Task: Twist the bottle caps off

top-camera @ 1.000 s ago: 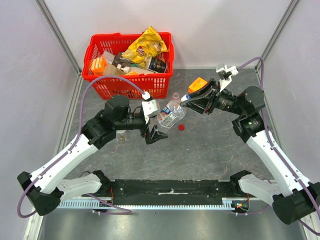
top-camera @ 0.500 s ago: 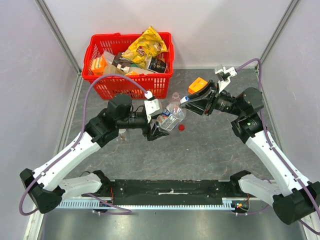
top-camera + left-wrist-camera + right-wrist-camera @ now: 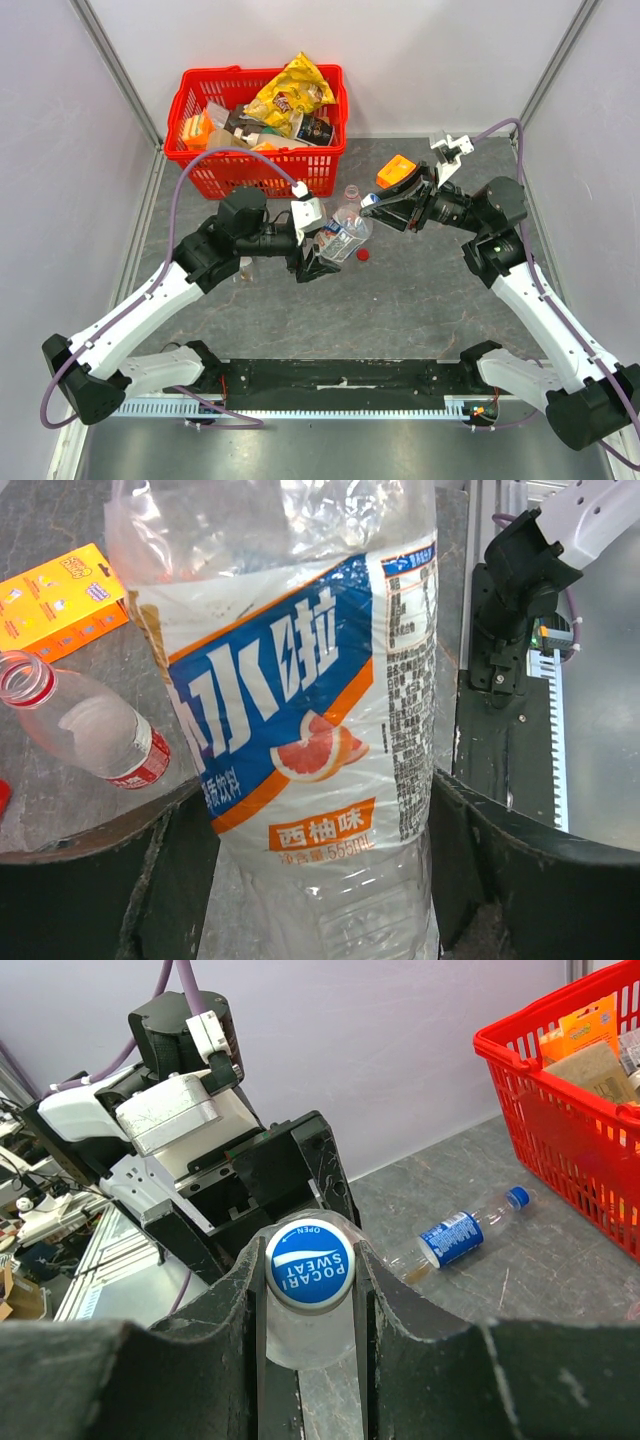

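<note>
Three bottles in all, counted across views. From above I clearly see two: the held bottle, tilted between the arms, and the red-labelled bottle, uncapped, near the orange box. Only my right wrist view clearly shows the third, a blue-labelled bottle lying on the table near the red basket. Three caps: the blue cap on the held bottle, a second blue cap on the lying one, and one red cap loose on the table. The right gripper is clamped on the blue cap. The left gripper is around the held bottle's body; a second ago it was open wider.
</note>
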`<state>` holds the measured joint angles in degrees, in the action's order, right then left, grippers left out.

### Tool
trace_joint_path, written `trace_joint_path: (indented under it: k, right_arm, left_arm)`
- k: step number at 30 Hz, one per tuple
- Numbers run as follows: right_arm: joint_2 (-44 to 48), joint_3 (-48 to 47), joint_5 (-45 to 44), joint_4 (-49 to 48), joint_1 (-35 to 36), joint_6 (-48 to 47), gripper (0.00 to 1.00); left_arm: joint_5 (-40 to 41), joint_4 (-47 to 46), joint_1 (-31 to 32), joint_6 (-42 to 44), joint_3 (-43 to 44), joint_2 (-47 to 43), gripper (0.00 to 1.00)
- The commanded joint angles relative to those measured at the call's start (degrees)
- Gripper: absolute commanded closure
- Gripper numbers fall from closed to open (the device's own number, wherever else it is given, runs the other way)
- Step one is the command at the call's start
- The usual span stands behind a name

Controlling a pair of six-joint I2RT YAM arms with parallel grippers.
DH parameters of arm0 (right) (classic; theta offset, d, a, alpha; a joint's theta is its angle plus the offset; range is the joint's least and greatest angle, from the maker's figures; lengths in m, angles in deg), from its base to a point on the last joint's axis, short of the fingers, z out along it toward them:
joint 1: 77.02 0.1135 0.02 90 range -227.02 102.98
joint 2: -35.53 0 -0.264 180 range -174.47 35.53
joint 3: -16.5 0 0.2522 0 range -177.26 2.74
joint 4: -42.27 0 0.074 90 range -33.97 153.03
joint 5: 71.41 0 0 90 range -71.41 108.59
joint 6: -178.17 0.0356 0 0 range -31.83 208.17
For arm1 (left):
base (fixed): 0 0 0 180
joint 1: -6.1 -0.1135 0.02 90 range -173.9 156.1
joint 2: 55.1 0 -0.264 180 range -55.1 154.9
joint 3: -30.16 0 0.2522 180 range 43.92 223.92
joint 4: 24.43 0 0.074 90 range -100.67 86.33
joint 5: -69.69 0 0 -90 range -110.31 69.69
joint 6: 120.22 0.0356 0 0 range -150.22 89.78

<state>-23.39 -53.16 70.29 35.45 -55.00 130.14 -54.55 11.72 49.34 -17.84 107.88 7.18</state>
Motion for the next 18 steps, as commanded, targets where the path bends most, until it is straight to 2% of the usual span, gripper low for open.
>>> trace_joint_path:
  k: [1, 3, 5, 12, 14, 16, 18]
  right_arm:
    - [1.3, 0.3, 0.4, -3.8, 0.7, 1.0, 1.0]
    - [1.3, 0.5, 0.4, -4.4, 0.7, 1.4, 1.0]
    - [1.3, 1.1, 0.2, -5.8, 0.7, 2.4, 1.0]
    - [1.0, 1.3, 0.2, -5.4, 0.9, 2.1, 1.0]
    - [1.1, 1.2, 0.0, -4.6, 0.9, 1.5, 1.0]
    - [1.1, 1.1, -0.3, -3.9, 0.9, 1.1, 1.0]
    - [1.1, 0.8, -0.6, -3.2, 0.9, 0.6, 0.94]
  left_arm:
    - [-3.4, -2.9, 0.3, 1.6, 0.0, 0.5, 0.18]
    - [-3.6, -3.1, 0.3, 1.1, 0.0, 0.9, 0.14]
    - [-3.7, -3.1, 0.3, 0.9, 0.2, 1.3, 0.15]
    - [-3.9, -2.3, 0.3, 1.2, -0.1, 0.8, 0.36]
    - [-3.5, -2.3, 0.3, 1.2, -0.2, 0.2, 0.49]
    - [-2.9, -2.3, 0.3, 1.1, -0.5, -0.2, 0.52]
    - [-2.1, -2.3, 0.3, 1.1, -0.8, -0.8, 0.53]
